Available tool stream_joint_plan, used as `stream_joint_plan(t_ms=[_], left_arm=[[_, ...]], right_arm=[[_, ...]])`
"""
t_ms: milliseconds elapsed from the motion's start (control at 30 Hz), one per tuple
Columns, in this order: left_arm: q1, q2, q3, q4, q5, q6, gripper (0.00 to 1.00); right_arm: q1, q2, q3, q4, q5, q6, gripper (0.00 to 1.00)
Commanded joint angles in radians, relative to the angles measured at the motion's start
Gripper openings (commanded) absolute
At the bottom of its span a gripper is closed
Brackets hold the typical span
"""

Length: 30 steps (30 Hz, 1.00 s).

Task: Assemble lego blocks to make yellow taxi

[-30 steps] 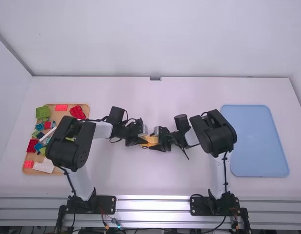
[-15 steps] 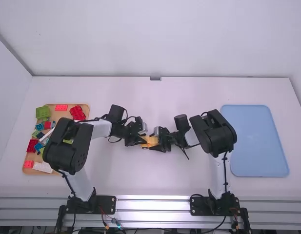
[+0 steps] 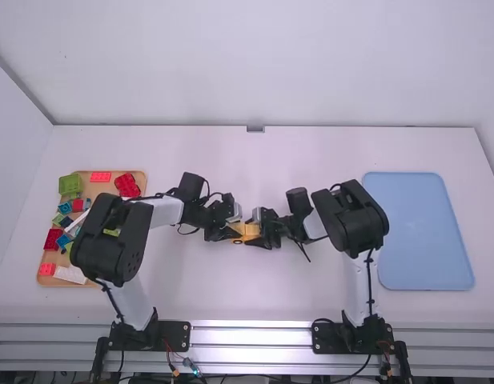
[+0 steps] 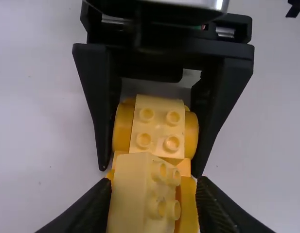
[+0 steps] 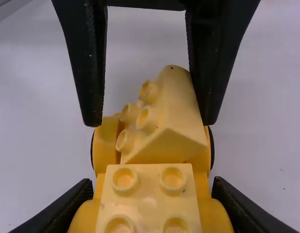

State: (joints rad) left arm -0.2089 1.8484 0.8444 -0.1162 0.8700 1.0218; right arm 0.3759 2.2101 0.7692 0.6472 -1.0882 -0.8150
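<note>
In the high view, my left gripper (image 3: 229, 233) and right gripper (image 3: 258, 232) face each other at the yellow car (image 3: 247, 231) in mid-table. My right gripper (image 5: 152, 189) is shut on the wheeled yellow base, around the end carrying a studded yellow block (image 5: 149, 206). A second yellow block (image 5: 171, 119) with a sloped side lies tilted on the other end, its studs facing sideways. My left gripper (image 4: 153, 187) stands open around this tilted block (image 4: 135, 194); one finger is close against it, while a gap shows on its studded side.
At the left, a wooden tray (image 3: 138, 178) holds red, green, blue and white blocks, partly under the left arm. A blue tray (image 3: 419, 232) lies at the right, beyond the right arm.
The left arm's elbow and forearm have shifted slightly left, and its gripper has moved very little at the car. The right arm and the car have kept their place.
</note>
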Motion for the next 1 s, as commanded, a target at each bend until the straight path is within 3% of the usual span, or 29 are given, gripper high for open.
stream_joint_plan(t_ms=[0,67,167,367,567,967], left_arm=[[-0.011,-0.022,-0.006,-0.004,0.025,0.023,0.46],[-0.005,-0.022,-0.006,0.013,-0.001,0.015,0.46],[-0.003,-0.023,-0.007,0.051,-0.037,-0.029,0.57],[-0.016,-0.029,-0.011,0.062,-0.082,-0.016,0.7],[-0.007,-0.029,-0.051,0.12,-0.057,0.018,0.71],[-0.012,-0.029,-0.196,0.443,-0.064,-0.072,0.7]], right_arm=[[-0.003,0.02,0.004,-0.004,0.011,0.008,0.58],[-0.003,0.02,0.004,-0.004,0.011,0.007,0.58],[-0.003,0.02,0.004,-0.004,0.011,0.007,0.58],[-0.003,0.02,0.005,0.002,0.011,0.033,0.58],[-0.003,0.02,0.004,0.001,0.012,0.029,0.58],[-0.002,0.02,0.004,0.0,0.011,0.029,0.58]])
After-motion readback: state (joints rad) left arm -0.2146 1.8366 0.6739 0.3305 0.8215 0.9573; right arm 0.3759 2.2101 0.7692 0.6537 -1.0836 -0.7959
